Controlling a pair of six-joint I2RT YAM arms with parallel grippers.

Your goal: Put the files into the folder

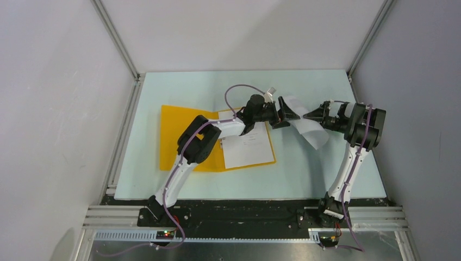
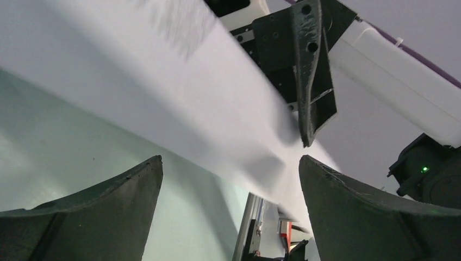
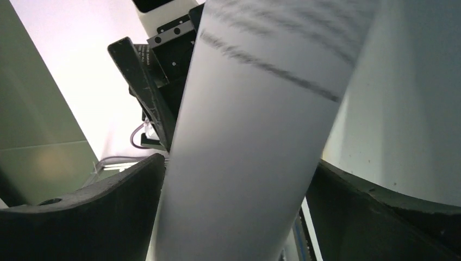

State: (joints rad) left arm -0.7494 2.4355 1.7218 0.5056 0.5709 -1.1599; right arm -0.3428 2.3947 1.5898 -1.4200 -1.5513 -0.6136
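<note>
The folder (image 1: 171, 136) is lying open and flat on the left half of the table (image 1: 304, 174). One sheet (image 1: 250, 149) is lying on its right cover.

The left gripper (image 1: 287, 113) is hovering just past the folder's far right corner. Its fingers (image 2: 108, 212) are standing wide apart, with nothing between them.

A second sheet (image 1: 311, 133) is hanging in the air between the two grippers, well clear of the table and bowing downward.

The right gripper (image 1: 315, 115) is facing the left one. Its fingers (image 3: 92, 212) are also showing spread, and the second sheet is filling the gap between them. Whether the pads are clamping it cannot be told.

Handling judgement: the paper is behaving as light, thin and limp. It is curling under its own weight and is likely to slip or crease. Grip it at an edge margin. Supporting two opposite edges should keep it flat enough to lay squarely on the sheet already in the folder.
</note>
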